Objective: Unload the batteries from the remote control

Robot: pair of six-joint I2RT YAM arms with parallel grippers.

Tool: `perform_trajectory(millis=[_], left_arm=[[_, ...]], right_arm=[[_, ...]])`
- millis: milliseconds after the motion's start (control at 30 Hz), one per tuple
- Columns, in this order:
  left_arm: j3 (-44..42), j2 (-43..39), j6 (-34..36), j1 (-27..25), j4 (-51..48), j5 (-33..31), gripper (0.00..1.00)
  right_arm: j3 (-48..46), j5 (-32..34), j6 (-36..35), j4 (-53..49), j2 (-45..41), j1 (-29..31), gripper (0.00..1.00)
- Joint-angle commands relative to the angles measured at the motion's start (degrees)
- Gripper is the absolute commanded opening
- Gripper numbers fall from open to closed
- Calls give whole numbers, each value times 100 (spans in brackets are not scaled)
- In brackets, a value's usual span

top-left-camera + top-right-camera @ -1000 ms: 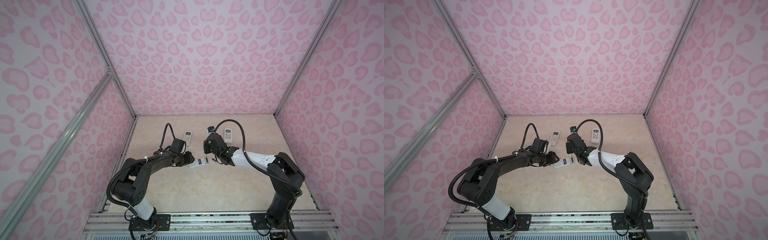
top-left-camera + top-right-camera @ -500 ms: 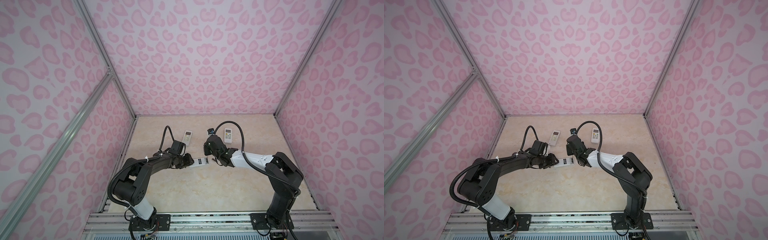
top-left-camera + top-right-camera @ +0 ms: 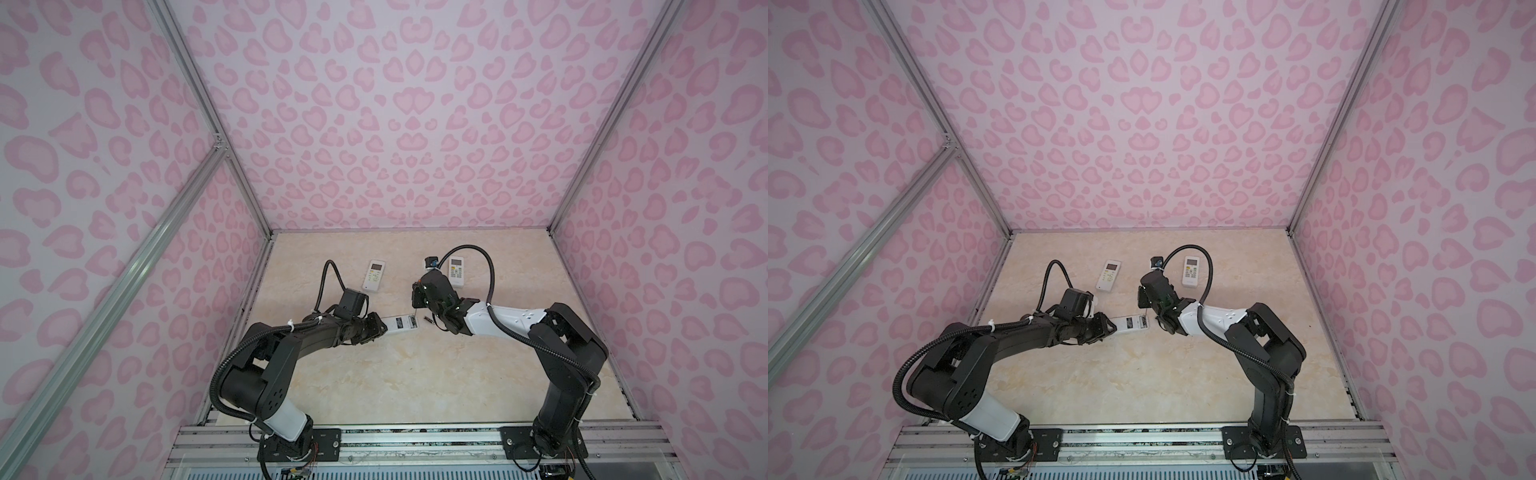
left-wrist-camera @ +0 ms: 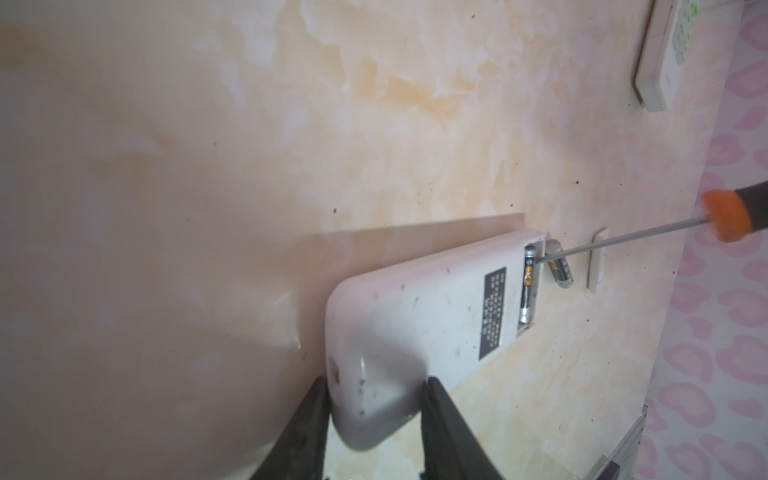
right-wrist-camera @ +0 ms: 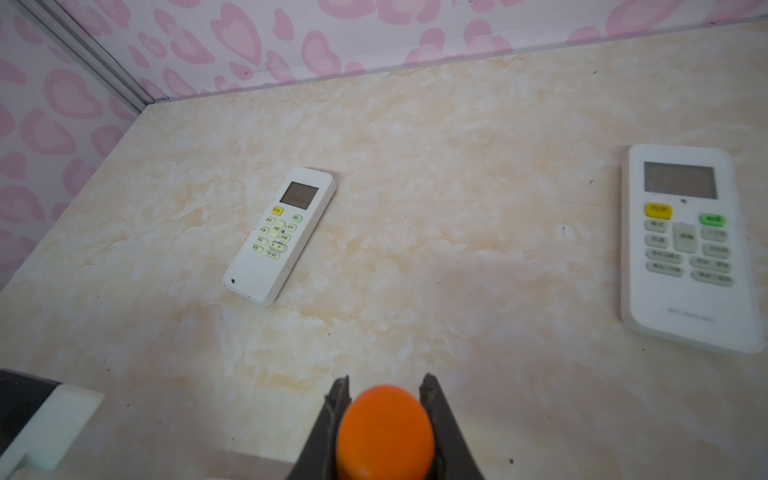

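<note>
A: What is being shown of the left arm?
B: Black links are being shown, a white shell being fitted near the base. A ribbed black cable is being carried along it, and white zip ties are being worn.
A: And the right arm?
B: A white forearm cover marked with small dark dots is being shown between black joints. On the left gripper and the right gripper, dark tapering fingers are being displayed.
</note>
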Motion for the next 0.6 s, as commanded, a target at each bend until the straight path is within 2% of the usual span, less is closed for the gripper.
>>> perform_trajectory(millis=[0,567], left_arm=[[-36,-50,-23,-6,-110,-19,39],[-75,-39,81,-3,-88,-108,37]], right_arm=[[-95,-214,266,137,61,-52,0],[-361,-660,662,493,45,-300,0]])
